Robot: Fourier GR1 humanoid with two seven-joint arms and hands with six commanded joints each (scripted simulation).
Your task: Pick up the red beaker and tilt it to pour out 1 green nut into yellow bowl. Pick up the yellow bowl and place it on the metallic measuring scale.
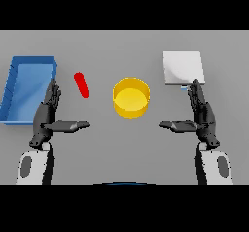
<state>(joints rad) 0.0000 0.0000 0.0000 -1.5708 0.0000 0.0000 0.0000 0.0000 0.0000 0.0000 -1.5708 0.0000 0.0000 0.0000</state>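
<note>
The red beaker (81, 85) shows as a slim red shape left of centre, tilted, on the grey table. The yellow bowl (131, 97) stands at the centre, with nothing visible inside it. At the back right lies the metallic measuring scale (182, 68), a pale square plate. My left hand (48, 112) is low on the left, fingers straight and thumb stretched toward the middle, just below and left of the beaker without touching it. My right hand (202, 113) mirrors it on the right, open, its fingertips just before the scale's front edge. No green nut can be seen.
A blue tray (17, 100) lies at the far left, right beside my left hand. Grey table surface separates the two hands in front of the bowl.
</note>
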